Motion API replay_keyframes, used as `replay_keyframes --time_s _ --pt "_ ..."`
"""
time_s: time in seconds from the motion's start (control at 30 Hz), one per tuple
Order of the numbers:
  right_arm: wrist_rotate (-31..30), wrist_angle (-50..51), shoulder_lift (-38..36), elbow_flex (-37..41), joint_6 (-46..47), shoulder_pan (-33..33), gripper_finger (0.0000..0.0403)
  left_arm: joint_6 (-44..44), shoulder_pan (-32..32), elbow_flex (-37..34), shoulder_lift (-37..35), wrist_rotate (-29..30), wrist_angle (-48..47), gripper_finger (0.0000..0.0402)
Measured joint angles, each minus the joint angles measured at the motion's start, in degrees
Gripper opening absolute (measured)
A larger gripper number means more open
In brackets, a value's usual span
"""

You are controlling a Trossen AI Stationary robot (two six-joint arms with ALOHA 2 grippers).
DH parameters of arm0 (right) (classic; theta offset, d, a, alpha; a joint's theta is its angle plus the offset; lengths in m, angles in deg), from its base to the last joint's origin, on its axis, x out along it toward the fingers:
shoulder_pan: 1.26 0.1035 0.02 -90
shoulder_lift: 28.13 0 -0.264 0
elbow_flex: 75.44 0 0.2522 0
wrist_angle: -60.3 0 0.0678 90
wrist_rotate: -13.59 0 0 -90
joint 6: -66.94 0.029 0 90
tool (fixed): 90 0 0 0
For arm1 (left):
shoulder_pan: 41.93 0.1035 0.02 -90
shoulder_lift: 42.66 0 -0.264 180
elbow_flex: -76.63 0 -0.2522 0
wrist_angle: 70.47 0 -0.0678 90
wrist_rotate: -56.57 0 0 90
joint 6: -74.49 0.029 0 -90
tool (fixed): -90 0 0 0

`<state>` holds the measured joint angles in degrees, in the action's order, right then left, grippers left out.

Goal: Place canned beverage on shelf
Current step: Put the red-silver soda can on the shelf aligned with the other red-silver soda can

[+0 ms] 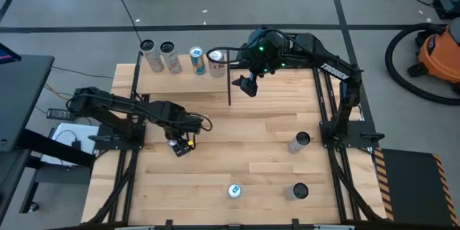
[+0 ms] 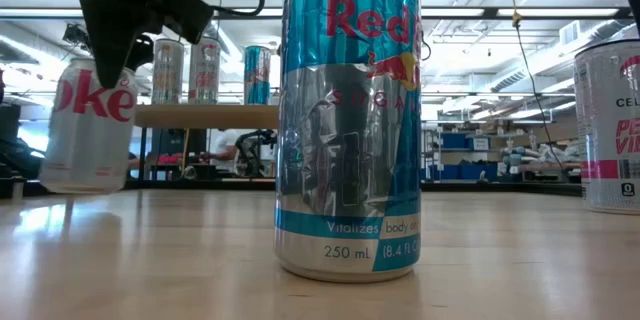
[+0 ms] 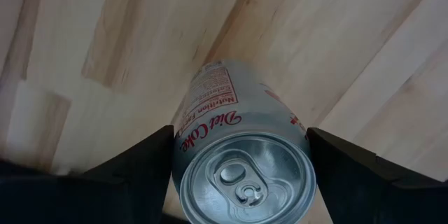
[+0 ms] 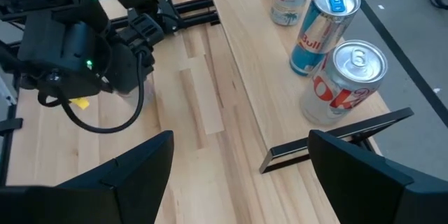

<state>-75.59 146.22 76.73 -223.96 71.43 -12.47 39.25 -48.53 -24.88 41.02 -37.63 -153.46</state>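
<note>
Left gripper [image 3: 241,175]: my fingers [image 3: 136,168] sit on either side of a Diet Coke can [image 3: 241,161], pressed against its sides, can top facing my wrist camera. From above this gripper [image 1: 180,144] is over the left-middle of the table [image 1: 244,136]. In the low view the same can [image 2: 88,125] shows its base a little clear of the tabletop, slightly tilted, with my gripper [image 2: 125,20] on its upper part.

Right gripper [image 1: 248,85]: fingers [image 4: 115,182] spread apart, nothing between them. It hangs near the shelf's right end, just in front of it.

Shelf [image 1: 180,72]: along the far edge of the table, left of centre. Four cans stand on it in a row: two pale cans [image 1: 159,56] at the left, then a blue-and-silver Red Bull can [image 1: 197,60], then a Coke-type can [image 1: 216,62] at the right end, closest to my right gripper.

Still on the tabletop: a blue-topped Red Bull can [image 1: 234,191] near the front edge (it fills the low view [image 2: 350,120]), and two more cans [image 1: 299,142] towards the right side, one behind the other
</note>
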Motion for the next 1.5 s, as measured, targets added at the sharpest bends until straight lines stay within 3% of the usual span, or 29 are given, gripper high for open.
replay_keyframes --time_s 0.3,0.47,0.87,1.5 --pt "-1.20 0.02 0.00 0.00 -0.15 -0.01 0.0338 2.77 1.41 1.05 -0.07 -3.64 -0.33 0.0296" --pt "-1.20 0.04 0.03 1.92 -0.20 -0.01 0.0338 5.90 3.19 6.84 -0.11 -3.00 -1.58 0.0296" --pt "-1.20 -1.84 0.05 8.57 -0.64 -0.01 0.0338 9.31 10.63 20.17 0.71 2.24 -14.34 0.0296" --pt "-1.20 -3.10 0.02 8.57 -1.69 -0.01 0.0338 25.07 33.81 36.31 0.72 5.44 -17.18 0.0302"
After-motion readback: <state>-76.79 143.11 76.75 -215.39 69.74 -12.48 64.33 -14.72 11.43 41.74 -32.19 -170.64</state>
